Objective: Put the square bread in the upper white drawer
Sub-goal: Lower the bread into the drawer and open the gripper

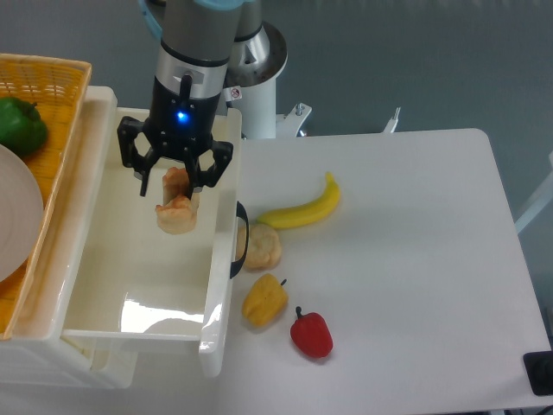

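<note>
Gripper (pixel 177 192) is clenched on the square bread (pixel 177 207), holding it over the upper white drawer (pixel 130 259) interior, evidently positioned for release inside.

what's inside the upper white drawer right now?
Only the square bread, held in the gripper over the upper white drawer; the floor under them is hidden, the rest bare.

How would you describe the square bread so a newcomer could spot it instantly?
Start at the open white drawer on the table's left side. Above its interior hangs the black gripper, shut on the square bread, a flat tan slice with an orange-brown crust. The rounder bun lies outside on the table beside the drawer's handle, near the yellow pepper.
</note>
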`<state>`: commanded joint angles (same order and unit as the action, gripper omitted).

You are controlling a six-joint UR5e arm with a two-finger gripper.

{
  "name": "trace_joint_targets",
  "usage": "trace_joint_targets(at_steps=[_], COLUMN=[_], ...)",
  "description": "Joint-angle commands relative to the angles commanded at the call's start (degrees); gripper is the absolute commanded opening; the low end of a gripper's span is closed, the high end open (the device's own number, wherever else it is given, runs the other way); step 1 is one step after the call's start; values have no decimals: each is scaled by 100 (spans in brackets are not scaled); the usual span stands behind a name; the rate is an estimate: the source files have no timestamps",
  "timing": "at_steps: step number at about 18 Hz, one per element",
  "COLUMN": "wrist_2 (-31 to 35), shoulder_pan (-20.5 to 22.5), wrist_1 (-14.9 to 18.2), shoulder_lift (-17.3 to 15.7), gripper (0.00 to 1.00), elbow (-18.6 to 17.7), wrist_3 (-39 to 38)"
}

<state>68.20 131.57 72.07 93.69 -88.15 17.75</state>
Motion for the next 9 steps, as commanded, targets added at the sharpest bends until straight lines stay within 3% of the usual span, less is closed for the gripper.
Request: trace_joint_targets(at_steps=[3, 5, 9], wrist_2=[0, 0, -53], shoulder_pan=[-61, -97, -114], wrist_1=[0, 0, 0], shoulder_lift=[105, 167, 290], gripper=[86, 97, 99], elbow=[-9, -9, 0], wrist_3=[79, 254, 378])
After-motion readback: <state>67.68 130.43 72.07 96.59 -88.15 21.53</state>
